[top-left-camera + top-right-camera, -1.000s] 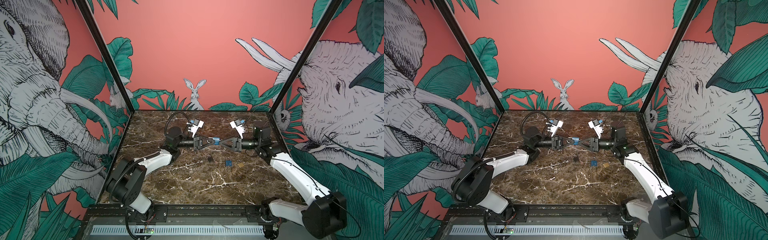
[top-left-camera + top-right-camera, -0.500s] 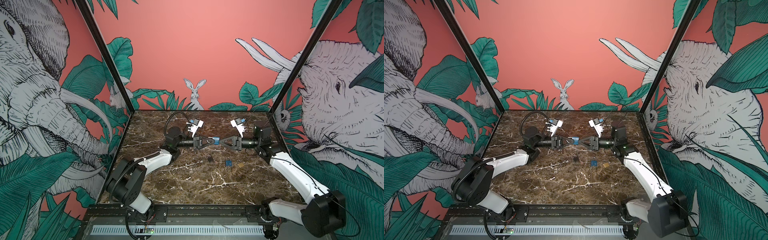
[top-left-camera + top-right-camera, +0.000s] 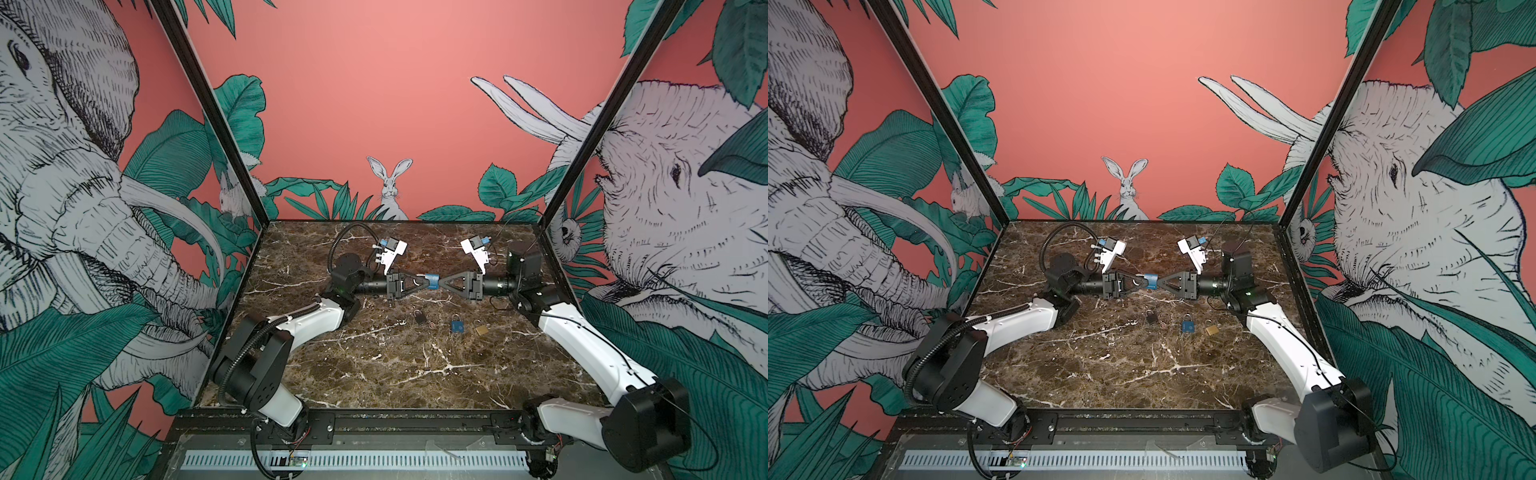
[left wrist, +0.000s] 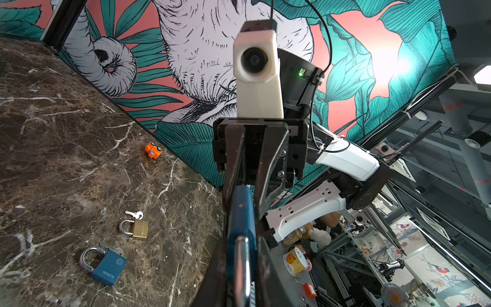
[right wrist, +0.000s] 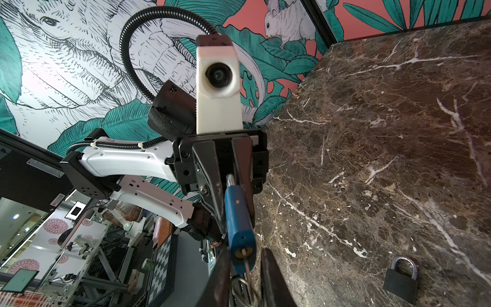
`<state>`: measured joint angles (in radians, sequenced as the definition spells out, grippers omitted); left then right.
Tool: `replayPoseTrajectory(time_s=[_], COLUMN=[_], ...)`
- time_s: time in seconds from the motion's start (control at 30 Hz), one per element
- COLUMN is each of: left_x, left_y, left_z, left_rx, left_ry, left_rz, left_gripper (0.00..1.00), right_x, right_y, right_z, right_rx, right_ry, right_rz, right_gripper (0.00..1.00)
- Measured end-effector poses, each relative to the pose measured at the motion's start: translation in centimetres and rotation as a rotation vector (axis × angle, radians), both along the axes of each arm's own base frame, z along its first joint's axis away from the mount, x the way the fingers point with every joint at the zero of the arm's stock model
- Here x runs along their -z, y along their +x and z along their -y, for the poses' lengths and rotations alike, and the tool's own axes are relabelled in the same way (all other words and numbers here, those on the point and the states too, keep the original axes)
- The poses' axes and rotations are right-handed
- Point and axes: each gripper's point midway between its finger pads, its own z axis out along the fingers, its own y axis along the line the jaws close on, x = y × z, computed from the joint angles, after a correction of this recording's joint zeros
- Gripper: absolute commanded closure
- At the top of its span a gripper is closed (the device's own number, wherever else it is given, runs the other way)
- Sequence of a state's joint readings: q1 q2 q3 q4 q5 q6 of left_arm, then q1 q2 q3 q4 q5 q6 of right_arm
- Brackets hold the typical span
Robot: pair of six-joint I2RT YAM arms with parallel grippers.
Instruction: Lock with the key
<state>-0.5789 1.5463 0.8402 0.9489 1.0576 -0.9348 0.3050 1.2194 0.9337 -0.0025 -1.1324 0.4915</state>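
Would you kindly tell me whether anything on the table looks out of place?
A small orange object lies alone on the table beside the wall, apart from the brass padlock; it resembles neither lock nor key.

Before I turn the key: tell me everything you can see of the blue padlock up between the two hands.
The blue padlock is held clear of the marble table, lying level. Its body looks painted blue metal, scuffed; a silver shackle points into the left hand, which is shut on that end. A key sits in the keyhole at the opposite end, between the fingers of the right hand; whether they pinch it is unclear.
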Motion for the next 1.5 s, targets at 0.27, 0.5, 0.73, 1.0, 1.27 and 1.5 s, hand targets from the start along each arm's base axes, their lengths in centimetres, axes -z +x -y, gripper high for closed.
replayPoseTrajectory(time_s=[0.27, 0.5, 0.73, 1.0, 1.27, 1.5], left_x=[0.0, 0.0, 0.7, 1.1, -0.1, 2.3], left_y=[0.0, 0.0, -0.2, 0.9, 2.3, 3.3], left_z=[0.0, 0.0, -0.1, -1.5, -2.5, -1.3], left_rx=[0.001, 0.001, -0.005, -0.065, -0.112, -0.082], left_ry=[0.000, -0.001, 0.004, -0.022, -0.067, 0.079], left_rz=[-0.005, -0.006, -0.017, -0.023, -0.016, -0.048], left_gripper=[1.00, 1.00, 1.00, 1.00, 1.00, 1.00], right_x=[-0.2, -0.4, 0.4, 0.6, 0.5, 2.4], right_y=[0.1, 0.2, 0.0, 0.3, 0.9, 1.9], right_z=[0.2, 0.3, 0.5, 1.9, 2.6, 3.2], right_rx=[0.001, -0.001, -0.013, 0.021, 0.053, 0.143], right_ry=[0.006, 0.017, 0.037, 0.073, 0.075, 0.003], right_rz=[0.006, 0.025, 0.006, -0.006, -0.007, -0.056], right_gripper=[0.95, 1.00, 1.00, 1.00, 1.00, 1.00])
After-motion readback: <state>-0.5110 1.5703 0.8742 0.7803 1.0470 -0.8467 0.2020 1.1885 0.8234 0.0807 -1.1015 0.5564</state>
